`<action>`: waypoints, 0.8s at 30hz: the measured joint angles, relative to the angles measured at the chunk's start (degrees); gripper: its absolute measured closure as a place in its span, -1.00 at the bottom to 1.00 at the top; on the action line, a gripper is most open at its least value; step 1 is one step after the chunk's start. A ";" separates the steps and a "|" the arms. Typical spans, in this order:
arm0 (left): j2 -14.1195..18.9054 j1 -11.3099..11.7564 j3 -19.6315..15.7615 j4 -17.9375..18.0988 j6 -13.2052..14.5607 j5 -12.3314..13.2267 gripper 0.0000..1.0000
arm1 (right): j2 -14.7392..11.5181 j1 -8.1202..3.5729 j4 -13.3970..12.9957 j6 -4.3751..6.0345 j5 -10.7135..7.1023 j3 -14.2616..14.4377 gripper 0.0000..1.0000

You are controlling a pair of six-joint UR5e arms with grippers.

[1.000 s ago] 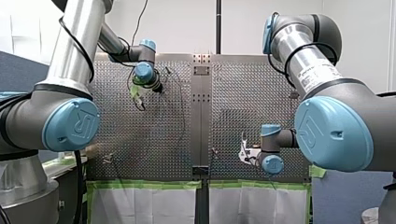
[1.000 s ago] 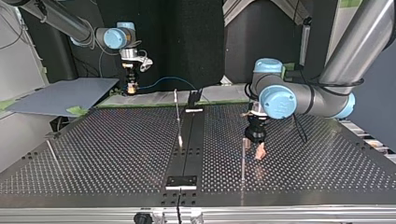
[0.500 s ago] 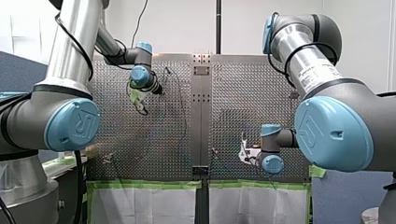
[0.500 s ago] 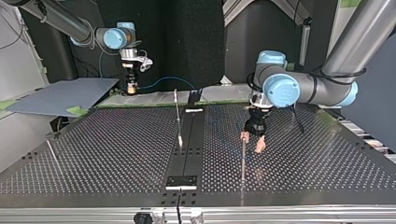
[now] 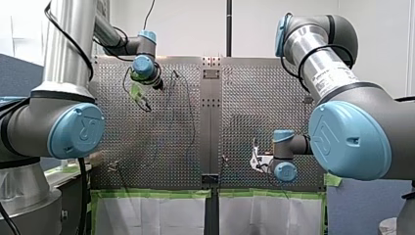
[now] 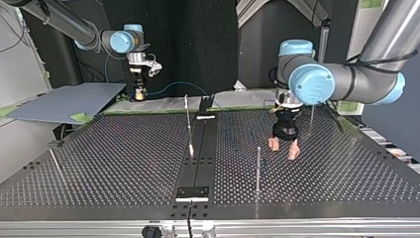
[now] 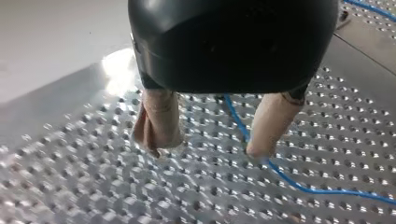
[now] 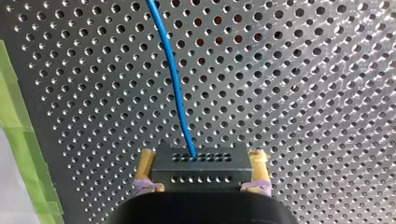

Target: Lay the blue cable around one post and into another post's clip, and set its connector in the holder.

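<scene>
My right gripper (image 8: 203, 156) is clamped on the connector (image 8: 203, 170), so I'd lift my wide-open left gripper (image 6: 284, 148), right-centre in the top view, up and away from the blue cable (image 8: 173, 74).

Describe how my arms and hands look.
Both my left arm and my right arm are silver tubes with grey joints and light blue caps, black cables alongside; my left hand is black with beige pads, my right hand has yellow pads.
</scene>
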 joint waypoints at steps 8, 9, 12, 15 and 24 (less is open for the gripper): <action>3.72 0.01 2.49 -3.71 3.54 -3.72 -1.00 | -0.01 -0.01 0.80 -0.08 -0.04 -0.29 1.00; 4.17 0.01 2.94 -4.15 4.00 -4.17 -1.00 | 0.00 -0.01 1.03 -0.15 -0.04 -0.40 1.00; 5.71 0.02 4.45 -5.70 5.54 -5.72 -1.00 | -0.01 -0.01 1.94 -0.63 -0.04 -0.80 1.00; 7.33 -0.02 6.06 -7.32 7.15 -7.10 -1.00 | 0.00 -0.01 2.61 -1.07 -0.04 -1.02 1.00; 11.57 -1.24 10.17 -11.55 11.38 -4.65 -1.00 | -0.01 0.10 3.23 -1.56 -0.04 -1.13 1.00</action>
